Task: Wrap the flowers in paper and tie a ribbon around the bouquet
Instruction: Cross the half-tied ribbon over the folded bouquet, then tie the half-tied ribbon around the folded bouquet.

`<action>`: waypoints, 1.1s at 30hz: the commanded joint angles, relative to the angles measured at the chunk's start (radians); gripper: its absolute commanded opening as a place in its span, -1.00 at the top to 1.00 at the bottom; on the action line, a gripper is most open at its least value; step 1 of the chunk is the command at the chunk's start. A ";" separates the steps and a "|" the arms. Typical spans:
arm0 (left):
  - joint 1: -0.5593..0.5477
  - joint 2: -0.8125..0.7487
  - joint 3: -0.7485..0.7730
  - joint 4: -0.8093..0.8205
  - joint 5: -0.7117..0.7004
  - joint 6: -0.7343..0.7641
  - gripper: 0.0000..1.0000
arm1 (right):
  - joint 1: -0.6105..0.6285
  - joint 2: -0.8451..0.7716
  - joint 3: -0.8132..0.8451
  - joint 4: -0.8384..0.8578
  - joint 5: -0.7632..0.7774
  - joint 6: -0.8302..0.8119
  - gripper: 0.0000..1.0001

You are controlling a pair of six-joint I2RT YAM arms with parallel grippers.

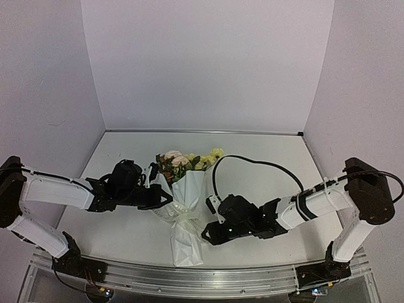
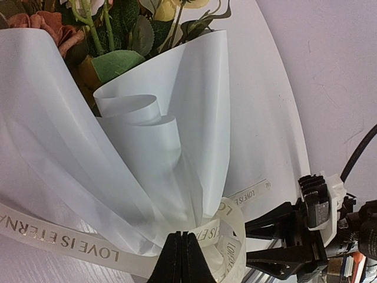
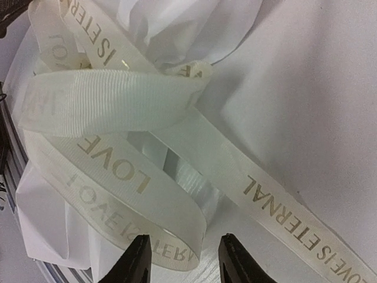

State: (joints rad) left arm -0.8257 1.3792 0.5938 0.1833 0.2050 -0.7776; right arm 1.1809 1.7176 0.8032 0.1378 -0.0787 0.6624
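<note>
The long, narrow cream-white ribbon with printed lettering (image 3: 112, 100) looks light, limp and slick. It loops just ahead of the right gripper (image 3: 184, 262), whose fingers stand apart with the loop's edge lying ungripped in the gap. A flat free tail seems a safer hold than the springy loop. The left gripper (image 2: 181, 259) is closed at the waist of the white paper-cone bouquet (image 1: 186, 202), with ribbon crossing its tips; whether any is pinched is hidden. The thin white paper (image 2: 194, 100) would crease easily. Any knot is hard to make out, and the yellow, pink and orange flowers (image 2: 44, 23) beyond the left fingertips are cut off.

Lab booth, bare white walls (image 1: 208, 63)
</note>
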 commanded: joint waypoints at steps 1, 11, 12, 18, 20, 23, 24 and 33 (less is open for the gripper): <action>0.000 -0.036 0.009 -0.003 -0.026 0.019 1.00 | 0.000 0.038 0.062 -0.032 0.035 0.003 0.38; 0.000 -0.103 -0.025 -0.076 -0.065 0.011 1.00 | -0.001 -0.011 0.120 -0.247 0.192 0.045 1.00; 0.000 -0.111 -0.033 -0.083 -0.066 0.009 1.00 | 0.000 -0.018 0.126 -0.273 0.206 0.046 1.00; 0.000 -0.133 -0.046 -0.141 -0.077 0.000 1.00 | -0.013 -0.031 0.199 -0.440 0.296 0.080 1.00; 0.000 -0.142 -0.054 -0.158 -0.086 -0.007 1.00 | -0.020 -0.025 0.219 -0.477 0.312 0.095 1.00; 0.000 -0.156 -0.058 -0.207 -0.117 -0.022 1.00 | -0.036 -0.008 0.234 -0.507 0.316 0.123 1.00; 0.000 -0.158 -0.059 -0.228 -0.129 -0.026 1.00 | -0.043 -0.002 0.237 -0.515 0.316 0.134 1.00; 0.001 -0.188 -0.093 -0.297 -0.198 -0.085 1.00 | -0.091 0.048 0.257 -0.549 0.320 0.211 1.00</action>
State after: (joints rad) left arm -0.8257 1.2188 0.5059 -0.0564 0.0714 -0.8289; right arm 1.1056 1.7368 1.0230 -0.3683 0.2031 0.8214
